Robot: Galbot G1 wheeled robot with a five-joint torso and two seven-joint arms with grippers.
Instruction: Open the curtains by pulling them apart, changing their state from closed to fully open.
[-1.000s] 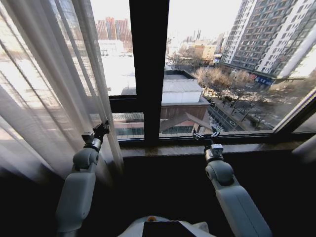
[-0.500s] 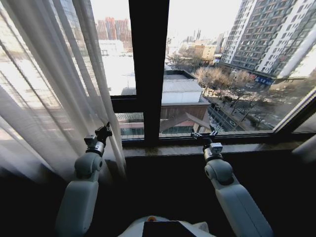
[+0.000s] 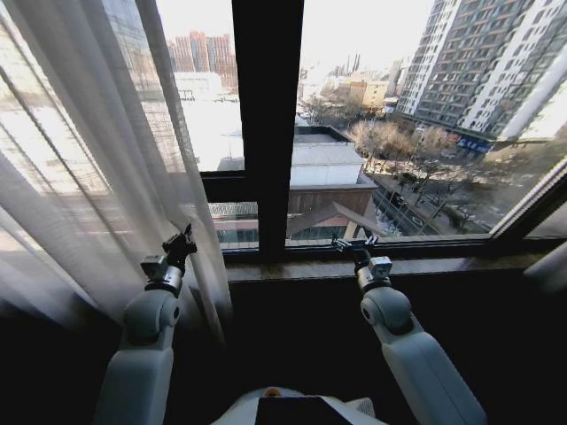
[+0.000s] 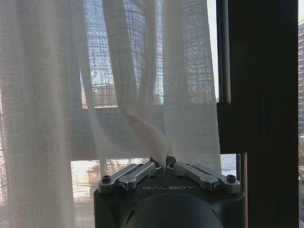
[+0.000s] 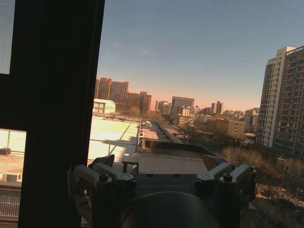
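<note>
Sheer curtain [image 4: 137, 118] pinched by L gripper [image 4: 164, 161].

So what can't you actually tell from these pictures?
- Curtain: head view cuts off its top and far left side, so its full spread is unknown.
- Left gripper: left wrist view shows the fingers closed on a fold; how much fabric is pinched is hidden.
- Right gripper: whether it touches the sill is unclear.

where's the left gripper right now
In the head view the left gripper is low on the left, against the inner edge of the sheer curtain, just left of the dark window frame bar. Its wrist view shows fabric pinched between closed fingers.
</note>
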